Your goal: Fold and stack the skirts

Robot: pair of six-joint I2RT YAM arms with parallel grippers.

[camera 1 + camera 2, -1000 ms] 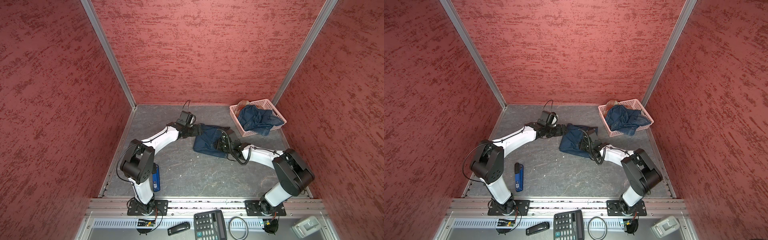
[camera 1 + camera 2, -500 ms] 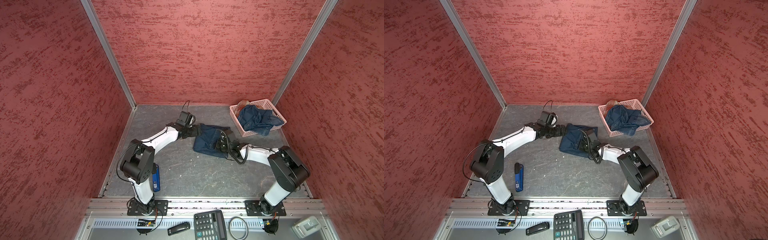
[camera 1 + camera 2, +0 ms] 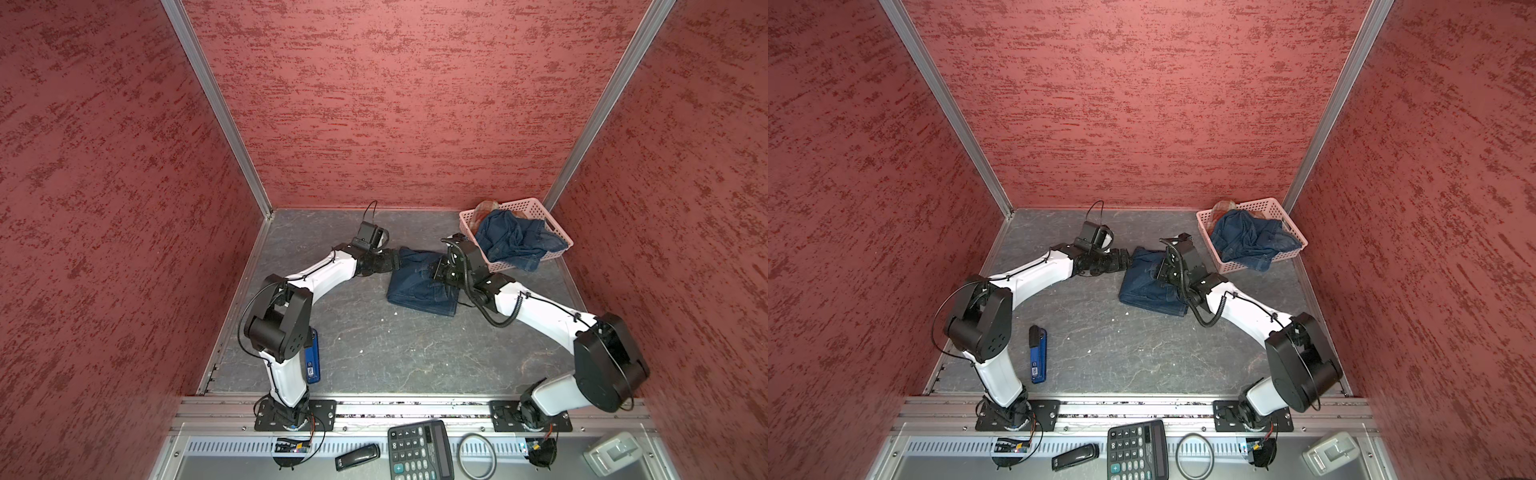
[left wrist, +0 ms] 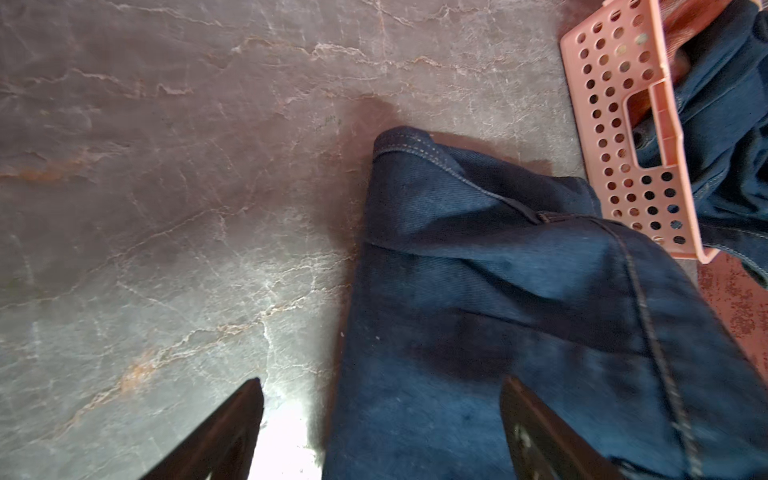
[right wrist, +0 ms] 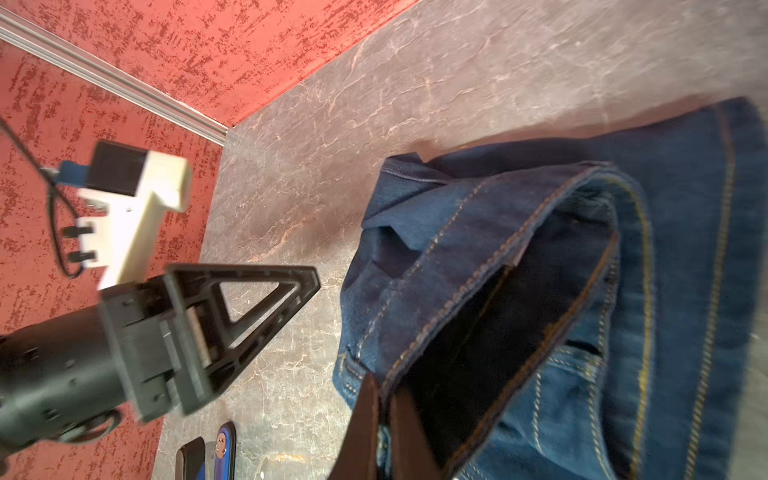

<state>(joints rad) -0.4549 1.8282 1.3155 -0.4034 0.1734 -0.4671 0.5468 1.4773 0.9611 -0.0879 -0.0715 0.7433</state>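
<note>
1. Right gripper [image 5: 384,388] clamps the denim skirt's [image 3: 415,286] stitched edge, just 1 o'clock of centre.
2. Left gripper [image 4: 381,384] gapes wide at its 10 o'clock corner.
3. Another denim skirt [image 3: 507,239] fills the pink basket [image 3: 523,204], 2 o'clock.

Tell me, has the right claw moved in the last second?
Yes: in both top views the right claw has shifted toward the pink perforated plastic basket, shut on the dark blue denim skirt on the table.
</note>
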